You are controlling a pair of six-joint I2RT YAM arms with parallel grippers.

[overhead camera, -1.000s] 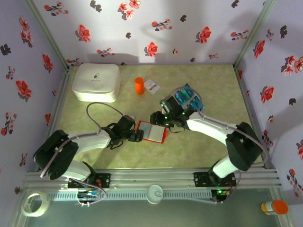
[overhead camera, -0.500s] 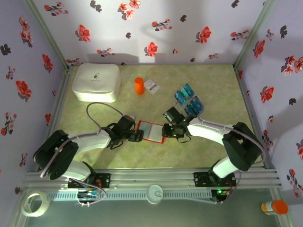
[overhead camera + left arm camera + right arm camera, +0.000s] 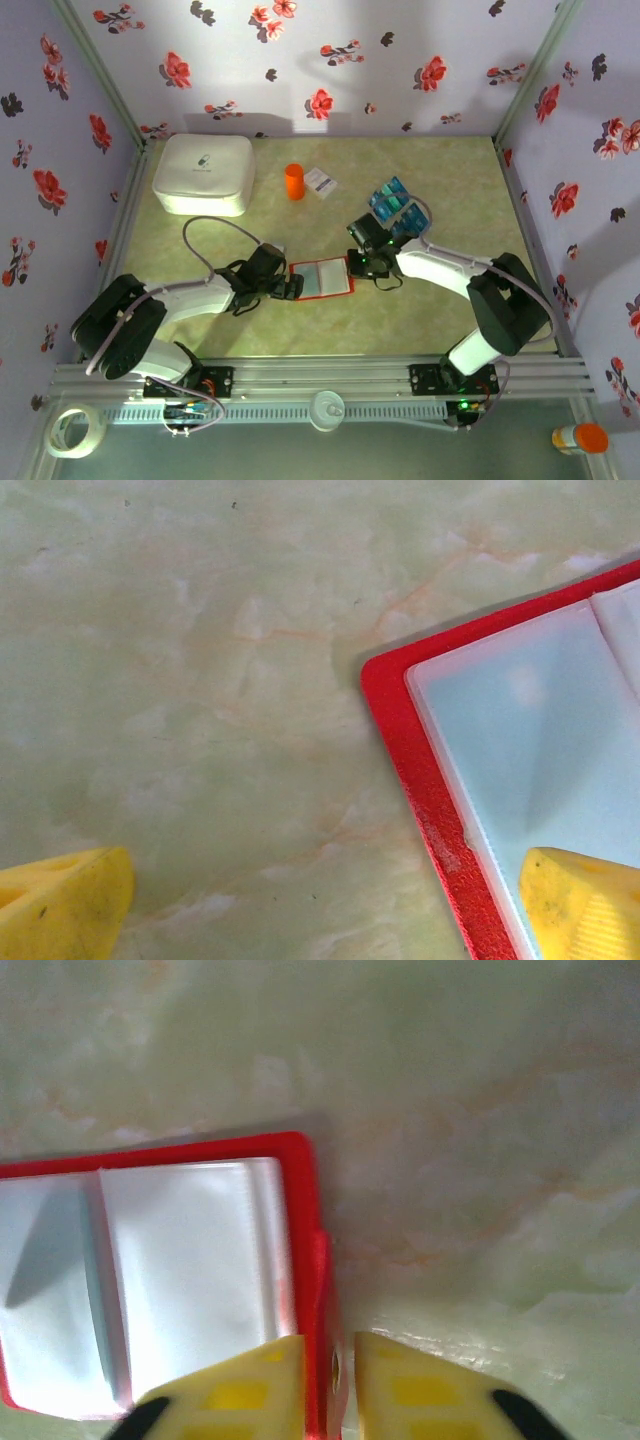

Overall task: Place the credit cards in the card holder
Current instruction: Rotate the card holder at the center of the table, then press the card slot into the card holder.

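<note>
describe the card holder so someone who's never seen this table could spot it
On the green marbled table, look near the middle, between the left gripper and the right gripper. The card holder lies open and flat there. It is the only red rectangle, with pale pockets inside, unlike the blue credit cards behind it.
</note>
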